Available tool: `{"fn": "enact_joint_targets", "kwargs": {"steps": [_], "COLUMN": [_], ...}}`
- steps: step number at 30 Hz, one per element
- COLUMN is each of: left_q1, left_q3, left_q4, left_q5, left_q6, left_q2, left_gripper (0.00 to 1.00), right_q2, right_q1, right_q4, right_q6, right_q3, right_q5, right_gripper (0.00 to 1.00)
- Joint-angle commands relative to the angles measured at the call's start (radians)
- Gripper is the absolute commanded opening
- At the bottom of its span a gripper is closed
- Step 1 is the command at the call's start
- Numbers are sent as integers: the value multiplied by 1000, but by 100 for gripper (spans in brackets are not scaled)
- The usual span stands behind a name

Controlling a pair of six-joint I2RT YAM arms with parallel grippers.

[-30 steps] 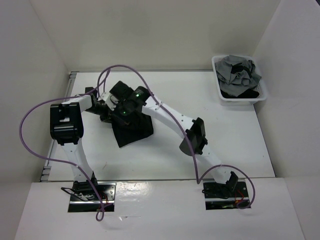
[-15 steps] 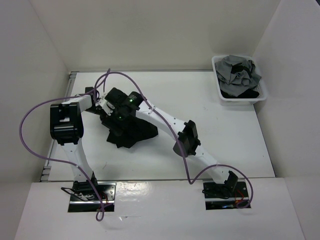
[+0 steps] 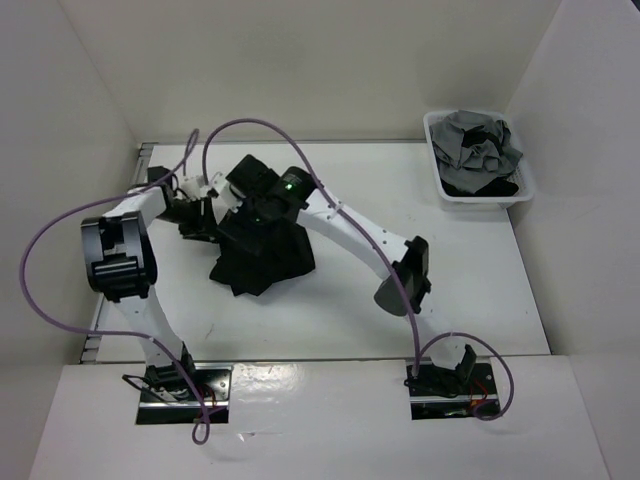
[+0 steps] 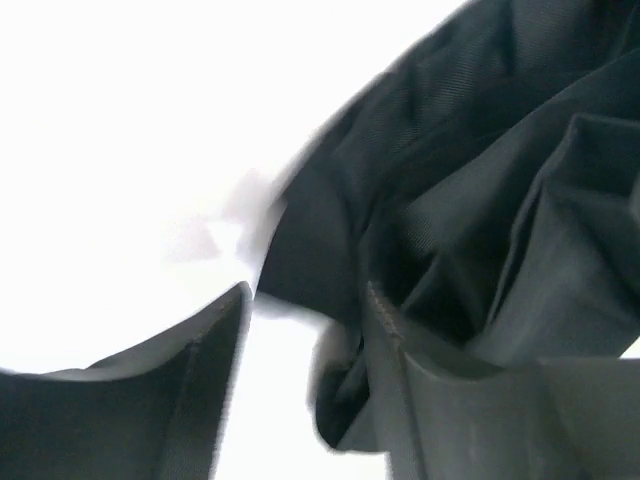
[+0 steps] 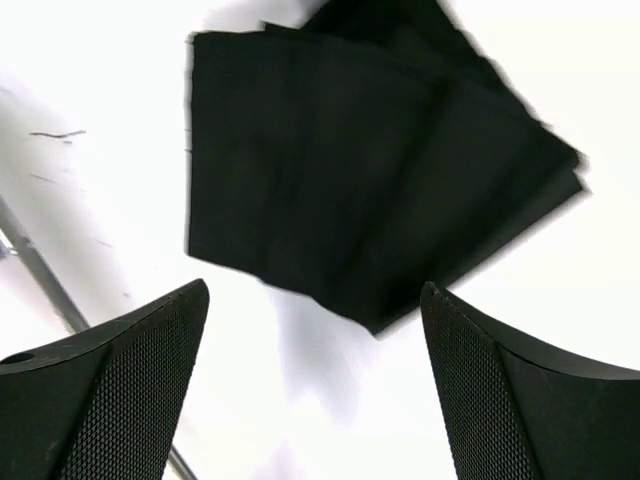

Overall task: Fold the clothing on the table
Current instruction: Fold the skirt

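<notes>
Both claws apart at the black clothing [image 3: 262, 258]

The clothing lies bunched left of centre on the tabletop [image 3: 450, 290], directly beneath the right claw [image 5: 315, 385], whose jaws stand wide and empty. The left claw [image 4: 300, 390], also parted (gripping nothing), sits at the clothing's left edge. The far-right basket [image 3: 482, 199] holds a grey garment [image 3: 470, 140].

Place: robot lab cell
Enclosure: bare white walls [image 3: 330, 70] boxing in a white table [image 3: 470, 290]
Rig: left arm [image 3: 120, 260] and right arm [image 3: 360, 235] bolted at bottom of frame; loose purple cables [image 3: 250, 121]
Prop: basket [image 3: 485, 200], upper right
</notes>
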Motion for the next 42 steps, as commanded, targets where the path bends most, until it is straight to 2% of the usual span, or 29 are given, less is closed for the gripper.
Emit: {"fn": "enact_joint_targets", "kwargs": {"steps": [1,2,5,6,7,11,13,14,15,17,20,25,35,38,39,40,42], "left_q1": [102,116,125,125,125,104,94,94,94,94,85,24,-38,-47,-47,-47,-47], "left_q3": [65,65,65,65,56,56,56,56,46,33,-13,-61,-92,-101,-101,-89,-69], "left_q4": [-36,-47,-61,-82,-98,-278,-357,-431,-464,-524,-497,-386,-320,-311,-311,-311,-311], "left_q5": [-58,-58,-97,-86,-42,121,239,267,284,294,263,172,77,66,66,66,78], "left_q6": [27,38,52,70,84,174,269,308,382,437,468,396,348,348,348,348,348], "left_q2": [-176,-203,-303,-339,-350,-294,-249,-208,-189,-145,-136,-117,-50,-24,-13,-13,-13], "left_gripper": [67,80,92,99,100,100,98,98,97,95,95,95,90,78,70,47,23], "right_q2": [-110,-136,-182,-192,-218,-257,-257,-268,-268,-268,-268,-268,-259,-249,-249,-240,-231], "right_q1": [-83,-100,-154,-163,-177,-187,-198,-198,-209,-209,-220,-220,-220,-220,-220,-220,-220], "right_q4": [70,88,136,156,176,265,277,291,291,291,300,300,291,291,291,291,291], "right_q6": [-15,-15,-15,-15,-6,-6,-6,-6,-6,-6,-6,-6,-6,-6,-6,-6,-6], "right_q3": [-99,-122,-233,-307,-347,-521,-549,-570,-570,-583,-583,-583,-564,-564,-555,-555,-555], "right_q5": [80,81,81,90,90,99,99,99,90,81,70,59,59,59,59,59,59], "right_gripper": [91,91,92,92,92,92,92,92,92,92,92,92,92,92,92,92,92]}}
